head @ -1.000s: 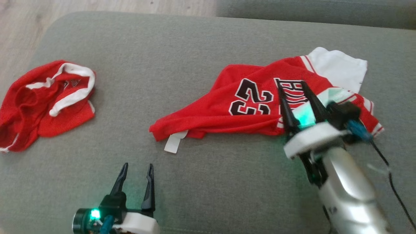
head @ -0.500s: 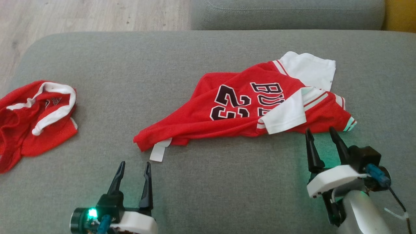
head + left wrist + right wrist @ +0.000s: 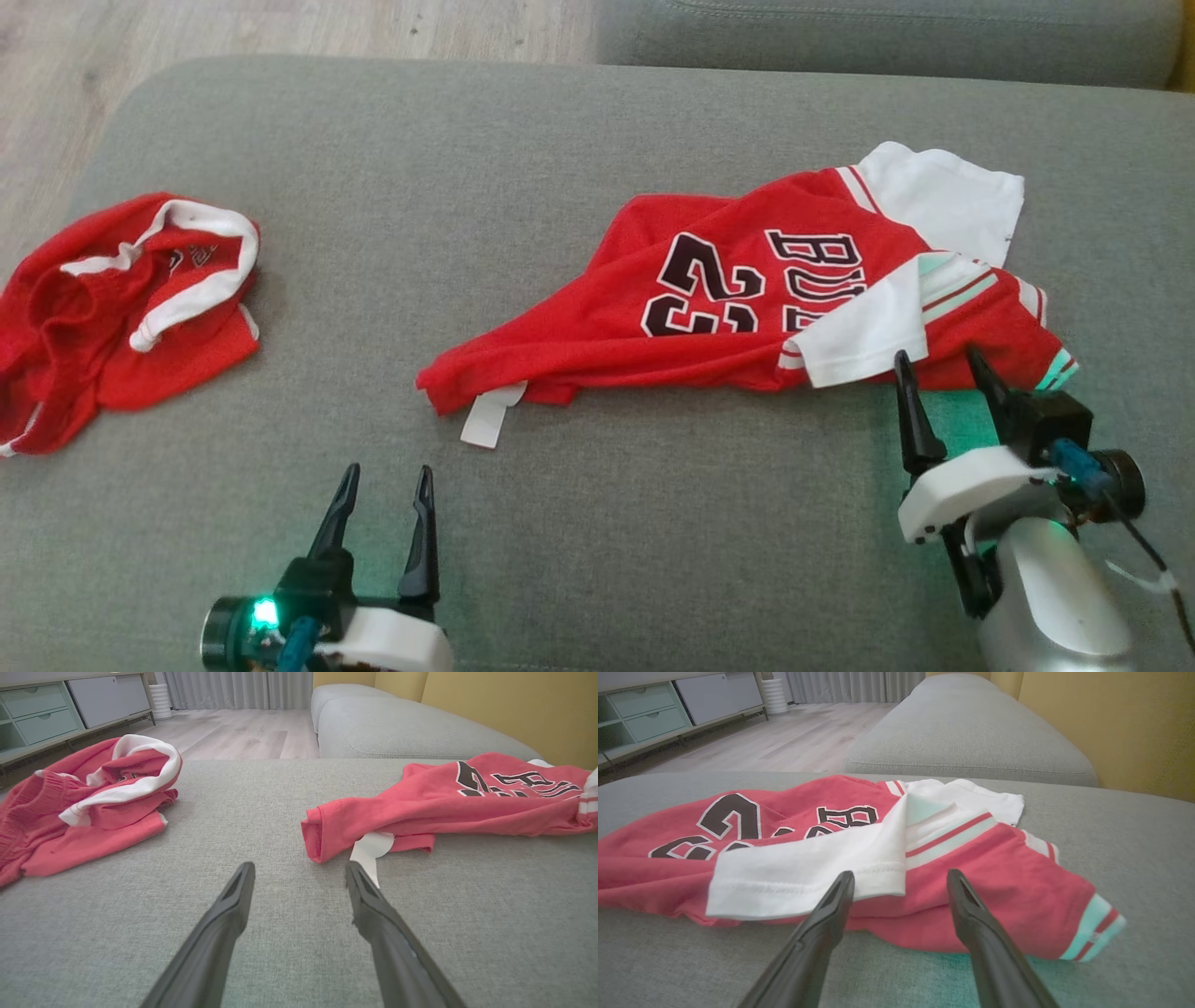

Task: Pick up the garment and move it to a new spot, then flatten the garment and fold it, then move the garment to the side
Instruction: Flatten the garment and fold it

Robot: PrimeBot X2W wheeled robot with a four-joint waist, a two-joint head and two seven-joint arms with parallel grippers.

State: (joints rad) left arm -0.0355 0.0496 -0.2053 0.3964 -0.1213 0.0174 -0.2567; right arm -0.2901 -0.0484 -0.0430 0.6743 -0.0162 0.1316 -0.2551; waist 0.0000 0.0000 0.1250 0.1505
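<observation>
The garment [image 3: 709,317] is a red jersey with a black "23", lettering and white sleeves. It lies crumpled on the grey cushion, right of centre, with one white sleeve [image 3: 864,331] folded across its near edge. My right gripper [image 3: 938,359] is open, its tips at the jersey's near right edge; the sleeve hem [image 3: 808,877] and red cloth [image 3: 1008,905] lie just beyond the fingers. My left gripper [image 3: 388,469] is open and holds nothing, standing short of the jersey's left corner [image 3: 317,830] and its white label [image 3: 369,851].
A second red garment with a white band [image 3: 121,299] is bunched at the cushion's left end [image 3: 93,807]. The grey cushion [image 3: 560,140] ends at wooden floor [image 3: 280,23] at the back left. Another cushion [image 3: 887,37] lies behind, beside a yellow backrest [image 3: 1134,728].
My right gripper has drawn back off the jersey to its near edge, still open. The white sleeve now lies uncovered across the red cloth. The camera shifted; the left gripper stayed put.
</observation>
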